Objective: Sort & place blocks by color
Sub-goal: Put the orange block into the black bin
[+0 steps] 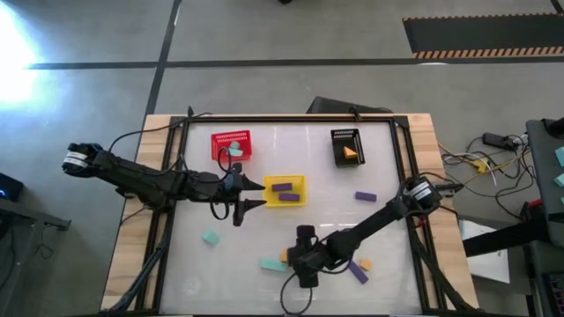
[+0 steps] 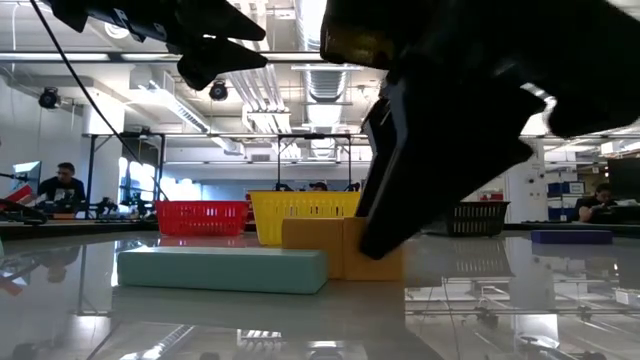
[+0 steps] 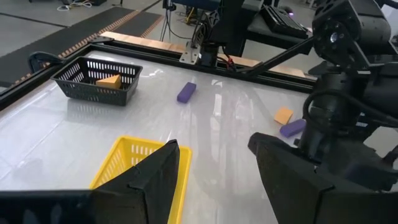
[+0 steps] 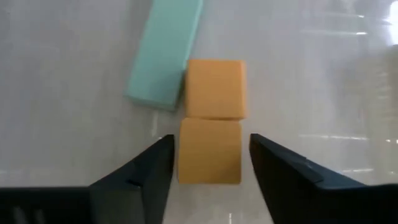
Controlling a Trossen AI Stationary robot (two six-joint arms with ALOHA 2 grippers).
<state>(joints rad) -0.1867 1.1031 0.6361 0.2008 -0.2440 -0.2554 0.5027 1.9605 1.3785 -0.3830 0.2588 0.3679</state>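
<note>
Two orange cubes (image 4: 214,89) stand touching each other on the table, with a teal bar (image 4: 165,53) lying against the farther one. My right gripper (image 4: 211,144) is open low over the table near its near edge. Its fingers stand on either side of the nearer orange cube (image 4: 209,152), with a small gap on each side. In the low view the cubes (image 2: 340,248) and the bar (image 2: 222,270) rest flat on the table. My left gripper (image 1: 256,194) is open and empty, held above the table beside the yellow basket (image 1: 300,180).
The yellow basket holds two purple bars (image 1: 282,186). A red basket (image 1: 231,137) holds a teal block, and a black basket (image 1: 346,136) holds an orange wedge (image 3: 109,81). Loose on the table lie a teal block (image 1: 210,237), purple blocks (image 1: 366,197) (image 1: 358,271) and an orange block (image 1: 366,263).
</note>
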